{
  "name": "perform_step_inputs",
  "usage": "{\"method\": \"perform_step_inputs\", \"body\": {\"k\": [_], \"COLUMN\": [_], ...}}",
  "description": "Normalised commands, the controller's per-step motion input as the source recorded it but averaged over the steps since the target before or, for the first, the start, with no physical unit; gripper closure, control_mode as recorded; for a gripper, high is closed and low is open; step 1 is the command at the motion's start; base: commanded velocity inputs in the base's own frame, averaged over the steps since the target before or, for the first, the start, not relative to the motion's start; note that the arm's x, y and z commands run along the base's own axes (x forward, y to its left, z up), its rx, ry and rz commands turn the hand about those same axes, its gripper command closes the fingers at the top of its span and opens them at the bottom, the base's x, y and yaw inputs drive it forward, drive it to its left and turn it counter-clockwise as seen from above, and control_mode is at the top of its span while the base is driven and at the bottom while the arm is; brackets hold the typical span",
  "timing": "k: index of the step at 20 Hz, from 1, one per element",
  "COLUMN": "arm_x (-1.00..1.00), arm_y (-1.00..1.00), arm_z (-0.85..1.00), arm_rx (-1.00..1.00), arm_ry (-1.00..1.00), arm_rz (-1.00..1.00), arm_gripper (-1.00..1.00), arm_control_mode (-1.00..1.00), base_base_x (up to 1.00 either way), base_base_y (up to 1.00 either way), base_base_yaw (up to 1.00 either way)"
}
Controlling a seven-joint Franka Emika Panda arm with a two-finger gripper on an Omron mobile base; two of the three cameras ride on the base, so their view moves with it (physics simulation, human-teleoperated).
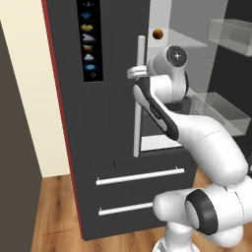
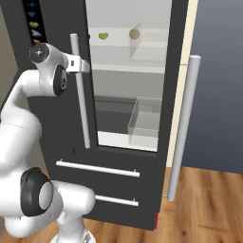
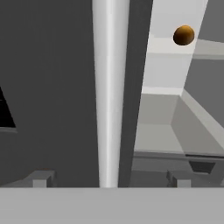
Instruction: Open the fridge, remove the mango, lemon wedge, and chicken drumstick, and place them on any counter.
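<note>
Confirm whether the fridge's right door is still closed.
No: in the right base view the fridge's right door stands swung open, showing the lit shelves with the lemon wedge on the top one.

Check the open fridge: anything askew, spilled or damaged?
Nothing stands out. The tall dark grey fridge has its right door swung open; the small round orange mango and yellow-green lemon wedge sit tidily on the top shelf.

We see the dark grey fridge [image 2: 61,118] with its right door swung open; on the upper shelf sit the yellow-green lemon wedge [image 2: 103,35] and, right of it, the round orange mango [image 2: 134,33].
</note>
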Motion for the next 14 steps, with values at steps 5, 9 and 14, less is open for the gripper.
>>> {"method": "perform_step_inputs", "body": {"k": [5,9,14], "arm_x": [0.72,0.59,0.59], "arm_y": [0.07,0.18,0.09], "arm_z": [-0.15,-0.21,-0.19], "arm_rx": [0.0,0.0,0.0], "arm_ry": [0.0,0.0,0.0], "arm_rz": [0.0,0.0,-0.01], "arm_gripper": [-1.0,-1.0,-1.0], "arm_control_mode": [-1.0,-1.0,-1.0], "base_base_x": [0.0,0.0,0.0], "base_base_y": [0.0,0.0,0.0], "base_base_yaw": [0.0,0.0,0.0]}}
